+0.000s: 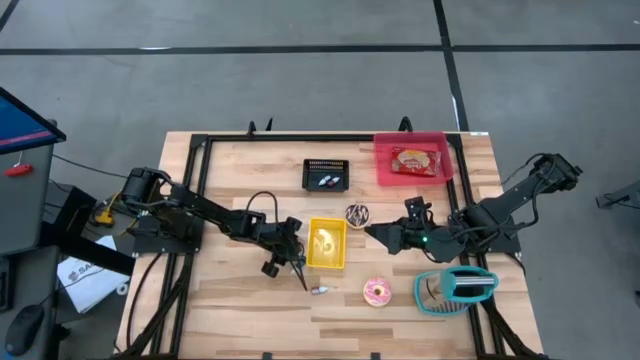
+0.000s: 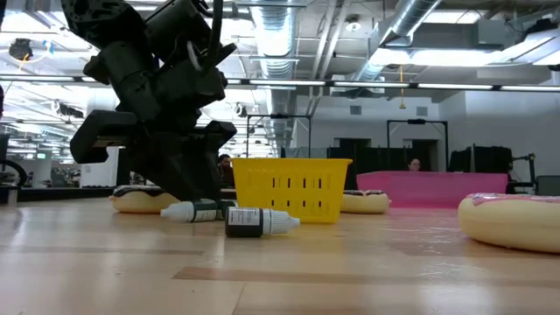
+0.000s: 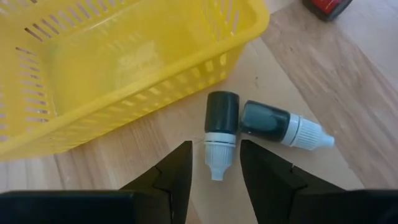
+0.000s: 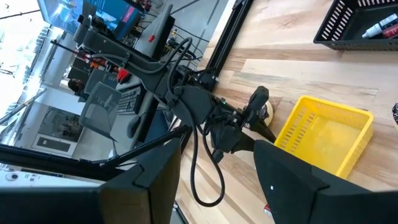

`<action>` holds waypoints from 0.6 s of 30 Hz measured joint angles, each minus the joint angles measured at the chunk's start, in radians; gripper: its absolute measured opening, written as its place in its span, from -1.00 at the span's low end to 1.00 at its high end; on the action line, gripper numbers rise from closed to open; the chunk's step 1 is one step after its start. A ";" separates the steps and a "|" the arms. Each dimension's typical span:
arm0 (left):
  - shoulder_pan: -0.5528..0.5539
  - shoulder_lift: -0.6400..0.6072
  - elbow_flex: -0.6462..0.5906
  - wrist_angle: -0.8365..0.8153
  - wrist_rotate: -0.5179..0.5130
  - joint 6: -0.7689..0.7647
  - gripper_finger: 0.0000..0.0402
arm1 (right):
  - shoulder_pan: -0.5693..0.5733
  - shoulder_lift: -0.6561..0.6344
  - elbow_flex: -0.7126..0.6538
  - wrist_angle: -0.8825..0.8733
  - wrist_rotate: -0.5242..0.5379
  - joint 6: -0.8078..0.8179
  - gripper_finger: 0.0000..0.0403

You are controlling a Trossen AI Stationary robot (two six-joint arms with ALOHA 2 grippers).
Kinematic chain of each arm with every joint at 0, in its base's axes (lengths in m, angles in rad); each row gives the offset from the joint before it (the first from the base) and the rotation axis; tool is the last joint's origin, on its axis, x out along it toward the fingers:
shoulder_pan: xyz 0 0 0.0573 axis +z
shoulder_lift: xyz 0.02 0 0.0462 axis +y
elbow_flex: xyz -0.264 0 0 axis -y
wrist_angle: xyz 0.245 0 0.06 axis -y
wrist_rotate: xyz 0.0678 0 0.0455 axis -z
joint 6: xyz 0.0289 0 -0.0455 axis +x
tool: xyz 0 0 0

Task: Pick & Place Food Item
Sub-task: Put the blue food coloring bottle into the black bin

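Two small dark dropper bottles with white caps lie on the wood beside the yellow basket (image 3: pixel 93 68). My left gripper (image 3: pixel 216 155) slants down over the nearer bottle (image 3: pixel 221 121), open, one finger on each side of its white cap (image 3: pixel 219 163); I see narrow gaps on both sides. The second bottle (image 3: pixel 280 124) lies just beside it. In the high view my left gripper (image 1: pixel 298 264) is at the basket's near left corner. My right gripper (image 1: pixel 375 232) hangs raised and open to the right of the basket, nothing between its fingers (image 4: pixel 214 149).
A pink-iced doughnut (image 1: pixel 378 291) and a teal holder (image 1: pixel 455 288) lie near the front right. A chocolate doughnut (image 1: pixel 358 214) sits beside the basket. At the back are a black basket (image 1: pixel 325 175) and a pink tray (image 1: pixel 440 140) with a food packet.
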 joint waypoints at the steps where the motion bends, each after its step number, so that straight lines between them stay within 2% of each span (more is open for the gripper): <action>1: 0.000 0.000 0.000 0.000 0.001 -0.008 -0.36 | 0.000 0.000 0.000 0.000 0.000 0.000 -0.03; 18: 0.000 0.047 0.002 0.026 0.026 -0.034 -0.37 | 0.007 0.000 0.000 0.009 0.000 0.000 -0.03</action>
